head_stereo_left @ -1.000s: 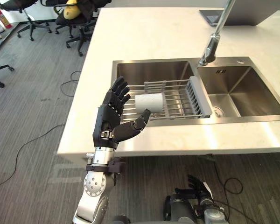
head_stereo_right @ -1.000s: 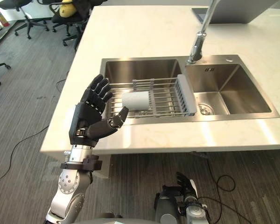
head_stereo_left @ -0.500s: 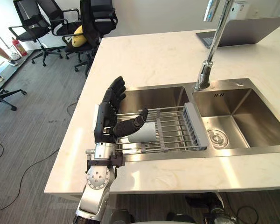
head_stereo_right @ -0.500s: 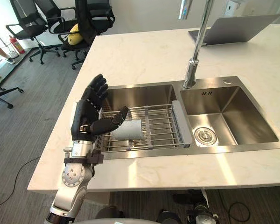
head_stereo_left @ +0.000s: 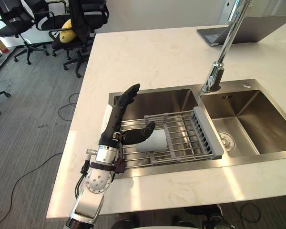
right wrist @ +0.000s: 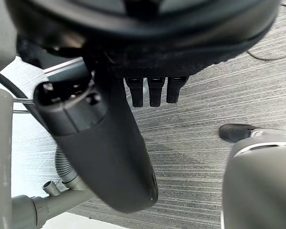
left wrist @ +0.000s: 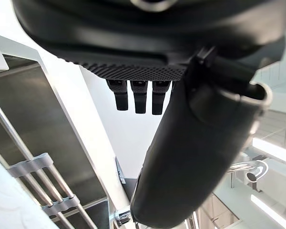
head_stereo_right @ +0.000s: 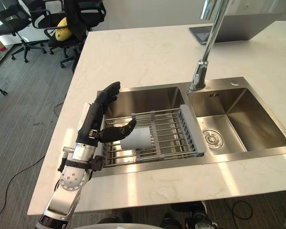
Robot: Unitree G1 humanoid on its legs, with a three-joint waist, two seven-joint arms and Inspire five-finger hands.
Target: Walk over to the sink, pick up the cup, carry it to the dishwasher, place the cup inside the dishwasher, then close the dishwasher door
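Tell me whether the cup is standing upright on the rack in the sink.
No: the cup lies on its side across the bars of the drying rack.

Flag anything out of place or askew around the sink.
The white cup lies on its side on the wire rack across the sink's left basin, not upright. The open left hand is beside it. Nothing looks spilled or damaged.

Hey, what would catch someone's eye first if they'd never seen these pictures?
The dark left hand, open and upright beside a white cup lying on its side on the wire rack across the sink's left basin. Next, the tall faucet between the basins and the laptop at the counter's far right corner.
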